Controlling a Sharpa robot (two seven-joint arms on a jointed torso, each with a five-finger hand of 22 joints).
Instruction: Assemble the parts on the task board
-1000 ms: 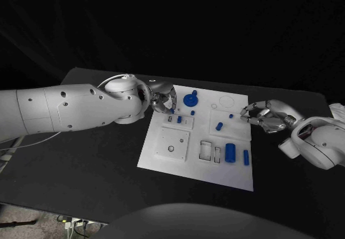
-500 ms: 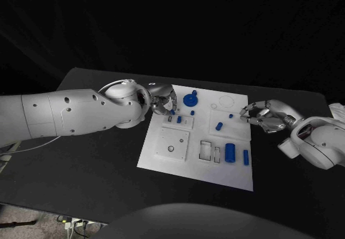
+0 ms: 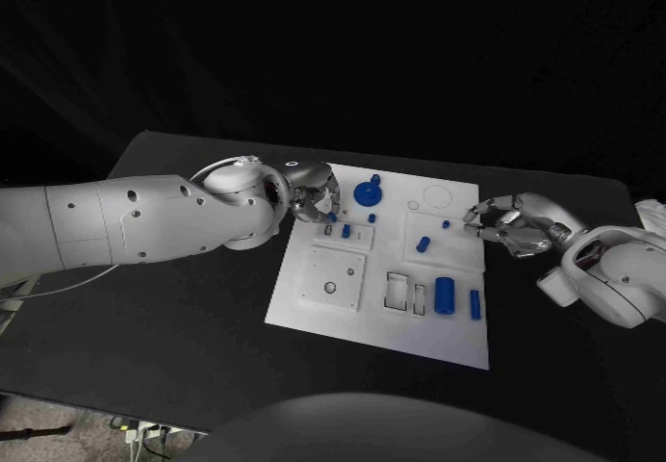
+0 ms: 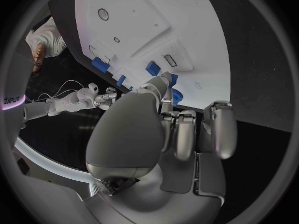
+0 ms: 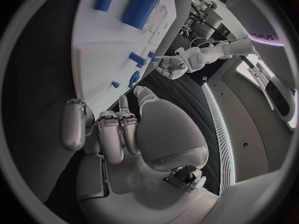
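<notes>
At the far left corner of the task board (image 3: 333,298) my left hand (image 3: 314,197) hovers with its fingers curled in close together; whether they pinch one of the small blue pegs (image 3: 345,231) just under them I cannot tell. My right hand (image 3: 517,223) sits at the board's right edge, off the white and over the black tabletop (image 3: 166,318), fingers curled toward each other around nothing I can make out.

The parts look like hard plastic — light, stiff, smooth enough to slip. I judge the little pegs want a fingertip pinch across their sides, the blue gear (image 3: 367,192) a grip on its central knob, and the big blue cylinder (image 3: 445,294) near the board's near edge a hold across its round flanks.

The head view lays out the whole board with its empty slots. My left wrist view brings what it misses — my fingertips (image 4: 166,78) close against a blue piece (image 4: 172,87) at the board's edge. My right wrist view shows my right fingers clear of the board.
</notes>
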